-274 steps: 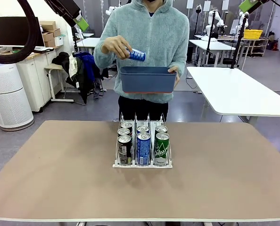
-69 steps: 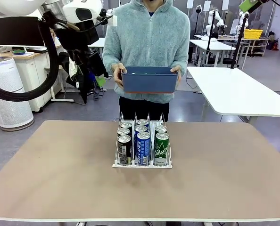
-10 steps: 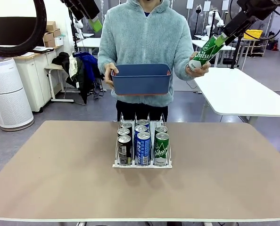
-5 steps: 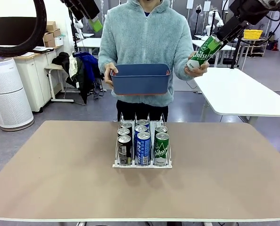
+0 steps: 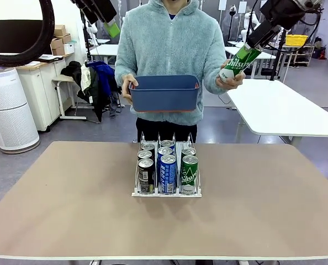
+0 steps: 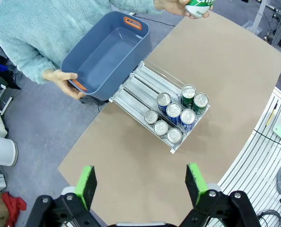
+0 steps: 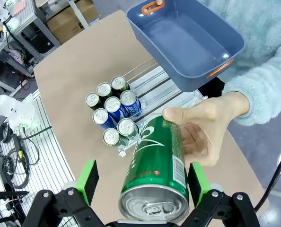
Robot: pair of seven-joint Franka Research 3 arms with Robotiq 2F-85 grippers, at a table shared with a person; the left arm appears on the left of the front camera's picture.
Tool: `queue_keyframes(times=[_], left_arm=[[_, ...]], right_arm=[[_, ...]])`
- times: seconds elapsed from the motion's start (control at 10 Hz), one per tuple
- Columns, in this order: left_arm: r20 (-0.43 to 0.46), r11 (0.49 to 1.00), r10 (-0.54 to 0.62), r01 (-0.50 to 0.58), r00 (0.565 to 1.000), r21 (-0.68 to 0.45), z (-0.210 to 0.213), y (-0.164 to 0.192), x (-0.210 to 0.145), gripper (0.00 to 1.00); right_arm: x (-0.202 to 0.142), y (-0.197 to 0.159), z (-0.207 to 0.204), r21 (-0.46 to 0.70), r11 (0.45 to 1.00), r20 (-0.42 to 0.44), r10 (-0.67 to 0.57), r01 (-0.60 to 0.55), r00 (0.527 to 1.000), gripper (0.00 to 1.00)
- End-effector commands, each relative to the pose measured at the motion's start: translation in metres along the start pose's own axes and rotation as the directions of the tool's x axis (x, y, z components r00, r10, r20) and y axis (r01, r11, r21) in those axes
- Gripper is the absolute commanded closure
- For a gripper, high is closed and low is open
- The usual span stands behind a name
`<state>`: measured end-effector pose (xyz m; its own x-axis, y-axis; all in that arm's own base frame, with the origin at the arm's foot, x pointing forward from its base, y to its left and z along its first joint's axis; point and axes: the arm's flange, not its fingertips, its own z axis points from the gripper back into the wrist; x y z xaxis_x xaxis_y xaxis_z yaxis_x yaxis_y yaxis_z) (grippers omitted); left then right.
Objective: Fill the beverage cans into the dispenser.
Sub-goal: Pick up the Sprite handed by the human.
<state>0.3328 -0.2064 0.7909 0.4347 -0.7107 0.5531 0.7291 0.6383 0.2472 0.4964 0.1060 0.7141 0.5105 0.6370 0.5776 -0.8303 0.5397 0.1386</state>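
A person across the table holds a green beverage can (image 5: 234, 65) tilted in one hand. My right gripper (image 5: 254, 43) is high at the right, at that can's top end. In the right wrist view the green can (image 7: 157, 165) lies between my open right gripper's (image 7: 141, 183) fingers, still gripped by the person's hand (image 7: 202, 127). The dispenser (image 5: 167, 193) stands mid-table with several cans: dark (image 5: 146, 175), blue (image 5: 168, 174) and green (image 5: 189, 174). My left gripper (image 5: 111, 26) hangs open high at the left, nothing between its fingers (image 6: 86, 184), looking down on the dispenser (image 6: 140, 87).
The person's other hand holds an empty dark blue bin (image 5: 165, 93) above the table's far edge. The brown table (image 5: 70, 210) is bare around the dispenser. Another white table (image 5: 285, 110) stands at the back right.
My right gripper has moved down and sideways to the green can's top end. The person's hand, the bin and my left arm have moved too.
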Motion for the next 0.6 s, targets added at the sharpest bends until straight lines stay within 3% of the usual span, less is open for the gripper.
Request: queue_keyframes(times=[0.0,0.5], left_arm=[[0.003,1.0,0.004,-0.004,1.0,0.003,0.0,0.0003,-0.0018,0.0],[0.003,1.0,0.004,-0.004,1.0,0.003,0.0,0.0003,-0.0018,0.0]], right_arm=[[0.0038,-0.0059,0.005,0.032,0.999,-0.003,0.029,-0.029,1.0,0.0],[0.0021,-0.0012,0.0003,0.008,1.0,-0.007,0.004,-0.004,1.0,0.0]])
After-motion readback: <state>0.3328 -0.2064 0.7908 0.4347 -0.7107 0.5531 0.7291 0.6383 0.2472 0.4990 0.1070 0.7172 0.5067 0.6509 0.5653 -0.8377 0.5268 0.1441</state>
